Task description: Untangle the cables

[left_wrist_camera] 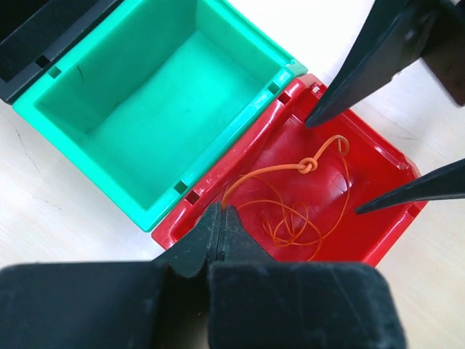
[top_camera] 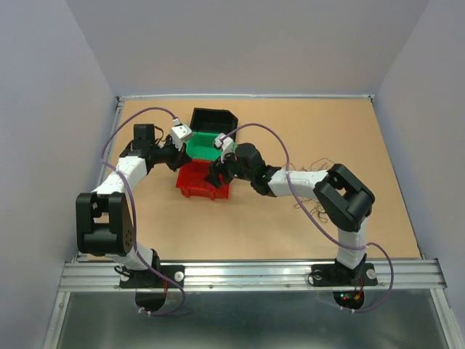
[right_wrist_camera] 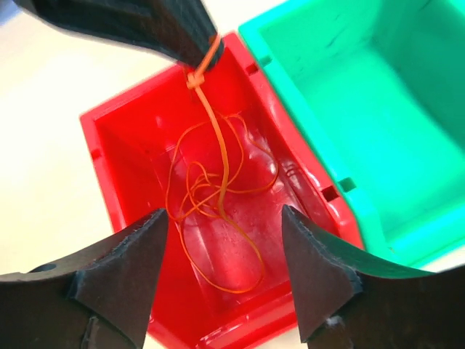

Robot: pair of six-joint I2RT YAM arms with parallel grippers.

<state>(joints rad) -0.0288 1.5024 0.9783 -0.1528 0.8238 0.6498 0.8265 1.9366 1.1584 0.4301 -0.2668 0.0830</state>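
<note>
A thin orange cable (left_wrist_camera: 290, 225) lies in loose loops in the red bin (left_wrist_camera: 378, 156), with a knot (left_wrist_camera: 307, 166) on one strand. My left gripper (left_wrist_camera: 220, 212) is shut on one end of this cable at the bin's far rim. In the right wrist view the cable (right_wrist_camera: 218, 182) runs up to the left gripper's tips (right_wrist_camera: 196, 58). My right gripper (right_wrist_camera: 224, 213) is open and empty, its fingers spread over the red bin (right_wrist_camera: 109, 145) on either side of the loops. In the top view both grippers, left (top_camera: 183, 158) and right (top_camera: 216, 174), meet at the red bin (top_camera: 196, 187).
A green bin (left_wrist_camera: 145, 102) touches the red one, and a black bin (top_camera: 215, 118) stands behind it. A few thin dark cable strands (top_camera: 318, 158) lie loose on the brown table to the right, with more (top_camera: 314, 211) near the right arm.
</note>
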